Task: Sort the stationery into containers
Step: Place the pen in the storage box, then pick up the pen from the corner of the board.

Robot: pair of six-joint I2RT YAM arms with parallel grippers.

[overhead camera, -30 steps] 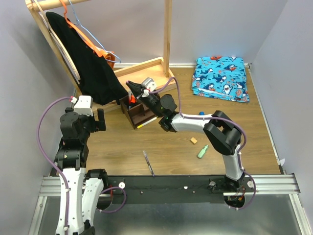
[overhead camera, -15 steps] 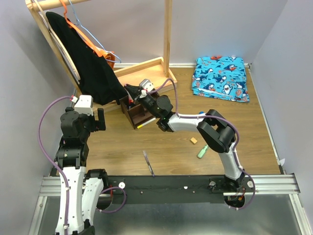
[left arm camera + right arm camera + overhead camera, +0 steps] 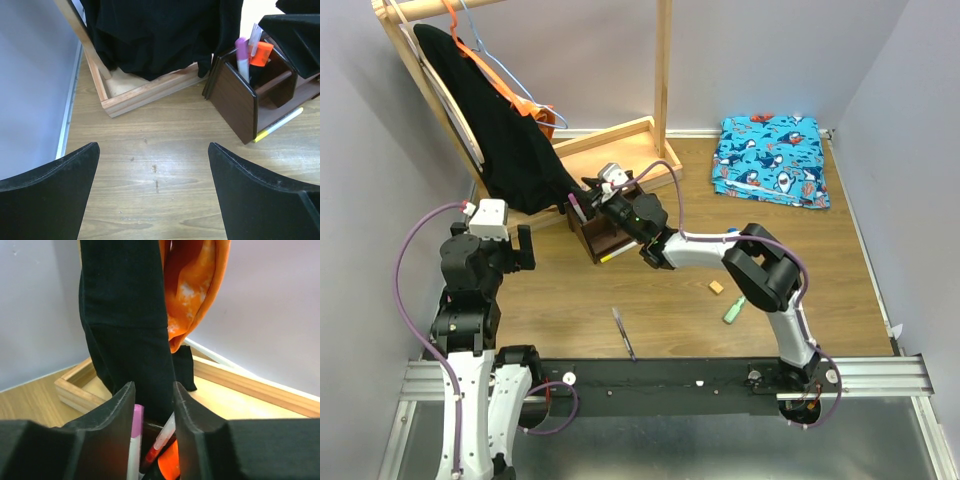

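jaws ajar above pink marker [image 3: 135, 422]

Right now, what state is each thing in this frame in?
organiser, upright, markers inside
left tool, open and empty
right tool, narrowly parted over the organiser, nothing clamped
pink marker, standing in the organiser
orange-capped marker, standing in the organiser
yellow pen, lying flat beside the organiser's base
green highlighter, lying loose on the table
eraser, loose on the table
purple-grey pen, lying loose on the table

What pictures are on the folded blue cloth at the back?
Sharks with red bits, all over the folded blue cloth. Best seen in the top external view.
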